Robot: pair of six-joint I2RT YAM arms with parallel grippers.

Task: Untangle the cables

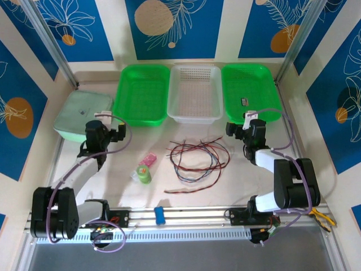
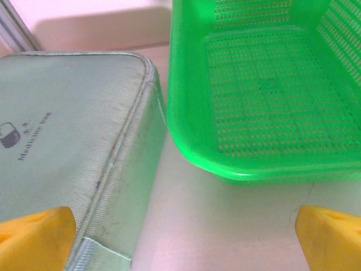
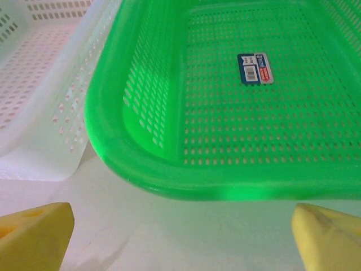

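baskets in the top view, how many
3, in a row at the far side: the left green basket, the white basket in the middle, the right green basket. None looks hidden.

Back wall point(image 1: 111, 28): cream, with blue panels point(image 1: 197, 34) carrying white line-drawn leaves and tan or orange discs point(image 1: 154, 17). Side walls point(image 1: 17, 73) angle in, same pattern. Two bare metal posts point(image 1: 48, 42) slant up from far corners of table. Table point(image 1: 237, 180): pale off-white top, faint crease lines on right. Slotted aluminium rail point(image 1: 192, 217) runs along near edge; grey surface point(image 1: 169, 257) below it. Light even and diffuse, shadows soft and short.
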